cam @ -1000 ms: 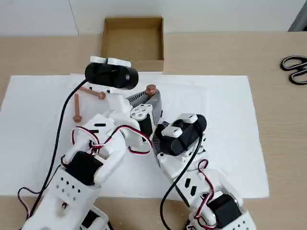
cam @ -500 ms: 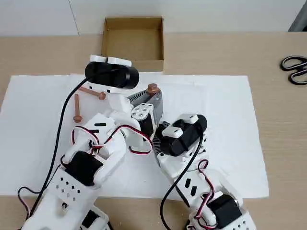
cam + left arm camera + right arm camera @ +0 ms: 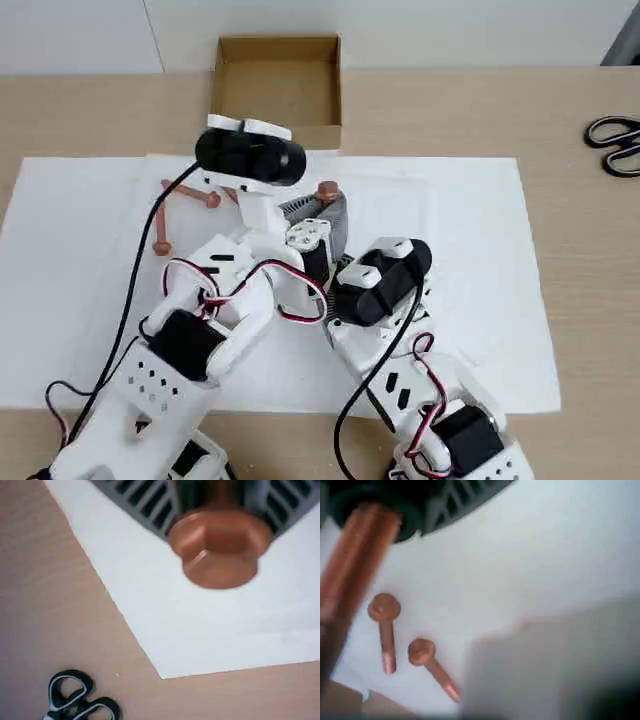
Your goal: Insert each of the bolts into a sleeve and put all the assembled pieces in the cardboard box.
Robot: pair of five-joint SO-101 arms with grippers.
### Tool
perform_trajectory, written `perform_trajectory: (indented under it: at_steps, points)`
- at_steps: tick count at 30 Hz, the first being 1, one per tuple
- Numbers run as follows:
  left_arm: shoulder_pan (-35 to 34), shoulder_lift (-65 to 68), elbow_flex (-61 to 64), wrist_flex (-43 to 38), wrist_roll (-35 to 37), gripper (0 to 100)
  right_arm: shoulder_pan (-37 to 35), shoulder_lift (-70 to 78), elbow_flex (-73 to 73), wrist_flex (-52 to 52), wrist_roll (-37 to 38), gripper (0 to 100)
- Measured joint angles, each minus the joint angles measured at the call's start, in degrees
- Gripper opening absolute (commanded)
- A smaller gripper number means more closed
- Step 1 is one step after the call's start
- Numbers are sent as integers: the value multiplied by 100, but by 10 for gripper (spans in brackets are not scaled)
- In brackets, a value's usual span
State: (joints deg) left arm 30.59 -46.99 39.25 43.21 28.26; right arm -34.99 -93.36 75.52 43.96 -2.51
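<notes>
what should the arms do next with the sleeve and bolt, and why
Probably push the bolt in the left gripper into the sleeve in the right gripper first: the bolt head sits at the left gripper's fingers and the long shaft is still outside the sleeve, so this piece isn't assembled yet. Three loose bolts wait on the paper.

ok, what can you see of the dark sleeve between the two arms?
The sleeve is dark and round, like a ring. It sits between the two arms, over the white sheet. A copper-coloured bolt is only at its mouth: the hex head is at the left gripper's fingers, the shaft still outside the sleeve. The right gripper holds the sleeve.
</notes>
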Motion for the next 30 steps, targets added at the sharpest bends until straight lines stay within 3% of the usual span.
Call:
perform_trajectory:
  at_steps: [13,30]
  points:
    - [0,35,0,44,0,5,0,0,0,0,0,4]
    - [9,-308,-88,888,0,5,0,18,9,0,0,4]
